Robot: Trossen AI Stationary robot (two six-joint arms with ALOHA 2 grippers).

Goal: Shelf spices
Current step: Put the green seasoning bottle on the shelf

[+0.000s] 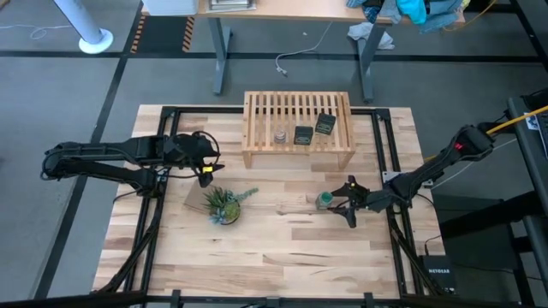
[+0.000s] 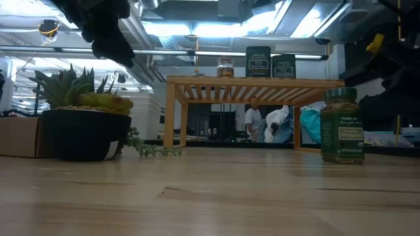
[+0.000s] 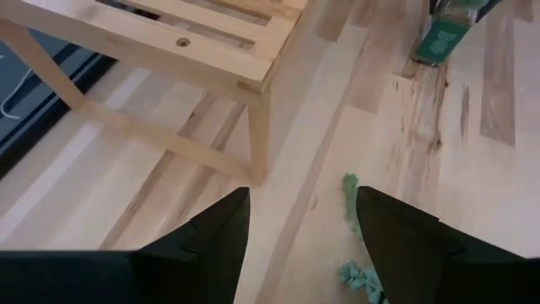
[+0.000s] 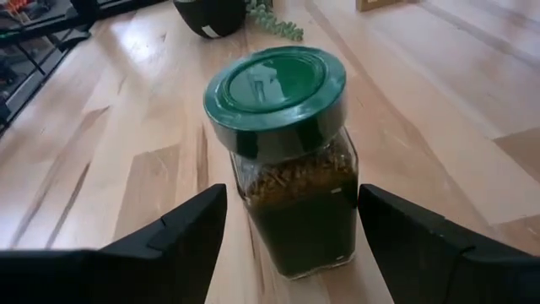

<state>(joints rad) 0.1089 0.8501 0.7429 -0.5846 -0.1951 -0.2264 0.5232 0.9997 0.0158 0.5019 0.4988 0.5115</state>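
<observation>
The green-capped jar (image 1: 324,200) (image 4: 291,160) stands upright on its base on the tabletop, in front of the shelf's right end. My right gripper (image 1: 341,203) (image 4: 291,192) is open, level with the jar, one finger on either side and a gap to each. The low light-wood shelf (image 1: 295,128) (image 2: 256,82) carries two dark tins (image 1: 303,135) (image 1: 324,125) and the tiny pale jar (image 1: 280,135), all upright on its slats. My left gripper (image 1: 205,168) (image 3: 304,228) is open, hovering above the table near the shelf's left leg (image 3: 257,135).
A spiky green plant in a dark pot (image 1: 224,205) (image 2: 82,124) stands just near-side of my left gripper, with trailing sprigs (image 3: 353,211) on the wood. A brown cardboard box stands beside it. Black frame rails (image 1: 154,214) run along both table sides.
</observation>
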